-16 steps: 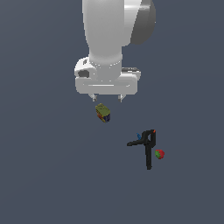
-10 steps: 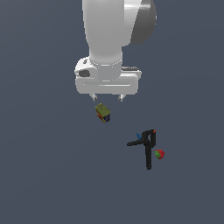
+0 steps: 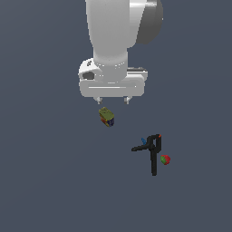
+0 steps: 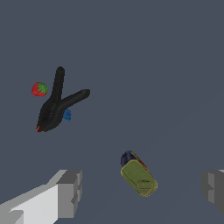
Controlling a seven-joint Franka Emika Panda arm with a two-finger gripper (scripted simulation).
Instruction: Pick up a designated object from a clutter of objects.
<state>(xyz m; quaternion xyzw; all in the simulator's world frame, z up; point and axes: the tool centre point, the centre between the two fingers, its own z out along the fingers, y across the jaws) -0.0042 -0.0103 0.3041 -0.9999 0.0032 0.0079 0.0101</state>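
Flat ground surface, dark slate-grey with a blue cast. Plain and uniform in tone from edge to edge of the exterior view. Same colour and same even, matte finish across the wrist view.

Three loose things lie on the worktop, one of each kind. One can, at about 10 o'clock from the other two. One black clamp. One small red-and-green strawberry, at 3 o'clock just beside the clamp. One robot arm, carrying one end effector with two fingers.
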